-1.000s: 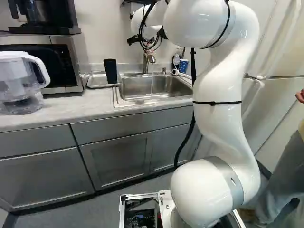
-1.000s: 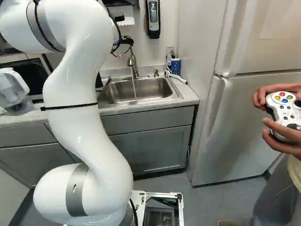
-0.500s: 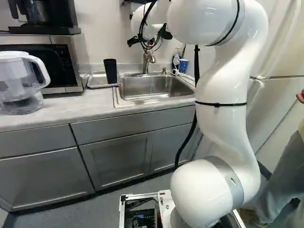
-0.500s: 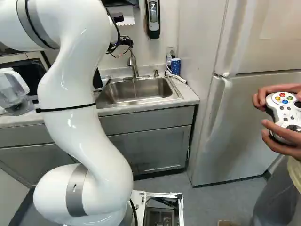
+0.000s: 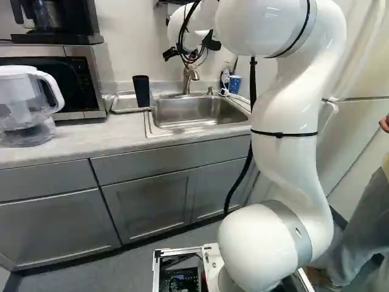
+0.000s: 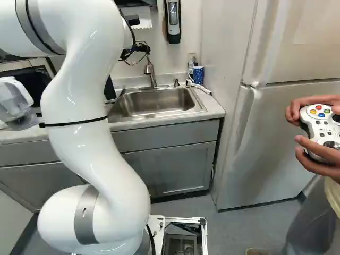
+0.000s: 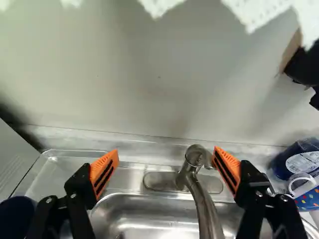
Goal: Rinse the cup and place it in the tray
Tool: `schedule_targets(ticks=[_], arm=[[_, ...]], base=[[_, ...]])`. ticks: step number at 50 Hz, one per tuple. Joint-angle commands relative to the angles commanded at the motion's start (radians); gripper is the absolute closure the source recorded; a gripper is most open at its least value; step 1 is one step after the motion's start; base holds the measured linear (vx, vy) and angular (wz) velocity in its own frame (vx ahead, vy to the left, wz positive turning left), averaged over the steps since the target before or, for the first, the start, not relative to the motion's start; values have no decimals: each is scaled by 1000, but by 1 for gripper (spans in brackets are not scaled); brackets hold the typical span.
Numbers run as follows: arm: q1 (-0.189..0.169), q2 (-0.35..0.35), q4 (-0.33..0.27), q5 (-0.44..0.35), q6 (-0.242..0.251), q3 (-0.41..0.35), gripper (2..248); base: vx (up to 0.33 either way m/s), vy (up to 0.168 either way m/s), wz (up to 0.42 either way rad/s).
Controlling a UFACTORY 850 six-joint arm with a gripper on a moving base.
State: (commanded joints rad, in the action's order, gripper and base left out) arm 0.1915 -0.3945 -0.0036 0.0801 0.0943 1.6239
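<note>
Glare brightens the sink (image 7: 144, 215), and soft shadows cross the wall (image 7: 149, 74).

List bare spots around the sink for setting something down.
Bare: grey countertop between clear plastic pitcher and steel sink; the basin; shallow metal tray, pitcher side of tall black cup.
Crowded: far right corner in right base view, blue dotted cup beside dark blue bottle.

pitcher (image 5: 27, 109) on counter (image 5: 85, 141) | coffee maker (image 5: 68, 38) atop microwave (image 5: 91, 82) | dispenser (image 6: 173, 26) on wall (image 6: 191, 37) | fridge (image 6: 271, 143) near counter

Left of the sink (image 5: 197, 113) lies 1 tray (image 5: 124, 104), farther left 1 pitcher (image 5: 22, 109), and behind the sink 1 faucet (image 5: 188, 78).
</note>
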Motion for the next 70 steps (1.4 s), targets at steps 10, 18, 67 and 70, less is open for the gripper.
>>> schedule_targets(ticks=[10, 18, 67, 70], arm=[[0, 0, 0, 0, 0, 0, 3], [0, 0, 0, -1, 0, 0, 3], [48, 186, 3, -62, 0, -214, 3], [50, 202, 3, -52, 0, -231, 3]], base=[[0, 0, 0], [0, 0, 0], [0, 0, 0], [0, 0, 0]])
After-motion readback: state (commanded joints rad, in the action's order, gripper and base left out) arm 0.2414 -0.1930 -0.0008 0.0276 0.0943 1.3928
